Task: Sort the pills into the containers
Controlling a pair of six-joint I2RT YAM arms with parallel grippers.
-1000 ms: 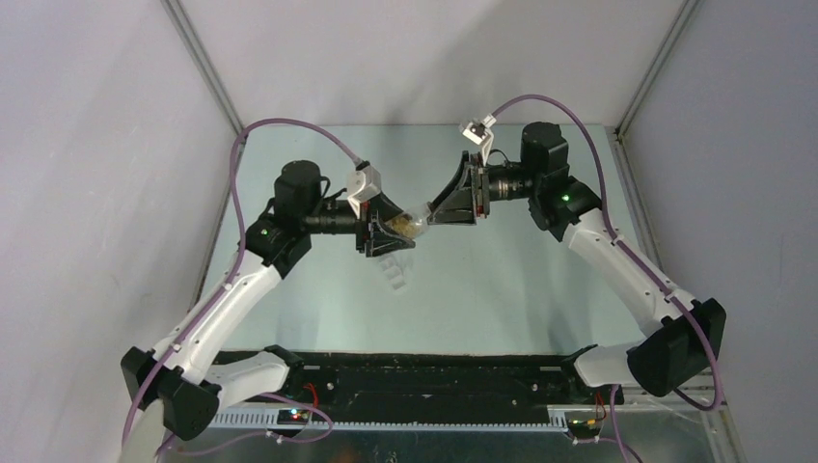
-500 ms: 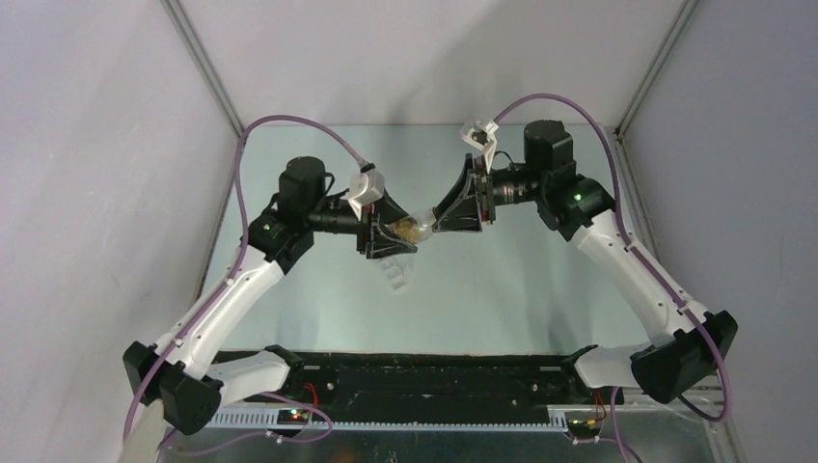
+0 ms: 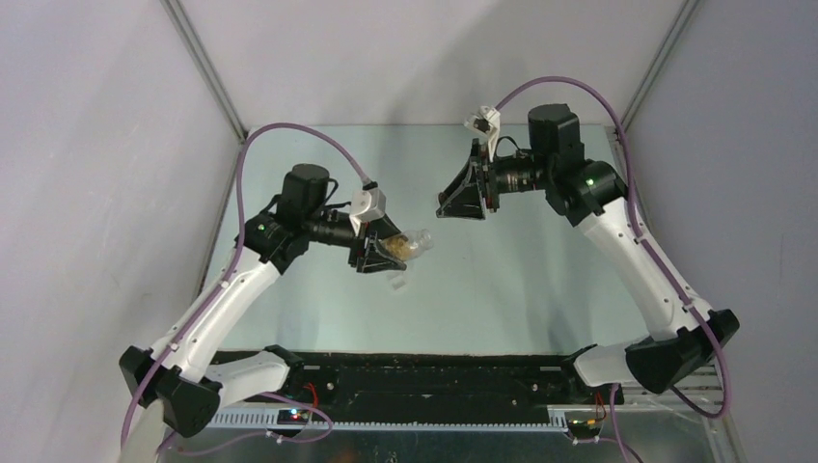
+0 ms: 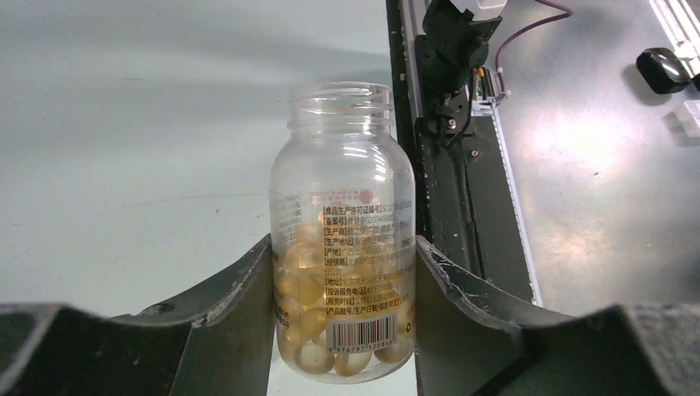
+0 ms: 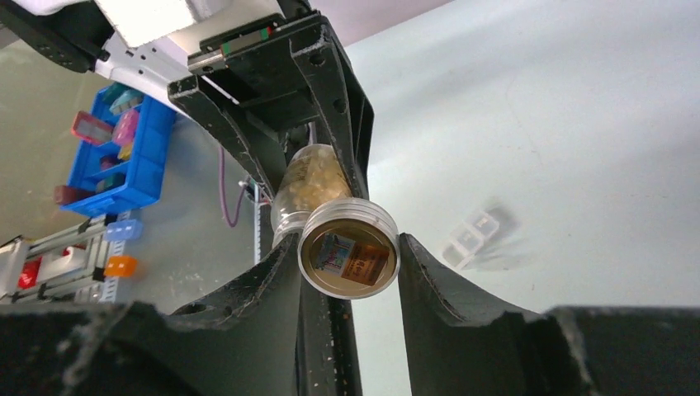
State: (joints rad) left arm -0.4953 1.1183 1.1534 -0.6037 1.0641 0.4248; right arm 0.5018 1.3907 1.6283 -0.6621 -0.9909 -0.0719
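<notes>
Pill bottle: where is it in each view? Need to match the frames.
Top external: bottle left of centre, in the left gripper.
Left wrist: centre frame, between the fingers, mouth uncapped.
Right wrist: just above centre, behind the cap that the right gripper holds.
Shared landmark: the left gripper's black fingers clamping the bottle.

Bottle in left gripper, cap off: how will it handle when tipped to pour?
The bottle looks like smooth rigid plastic, so it may slip in the left gripper, which pinches its lower half. About half full, so likely light. The round pills will probably roll out in a rush through the wide open mouth.
</notes>
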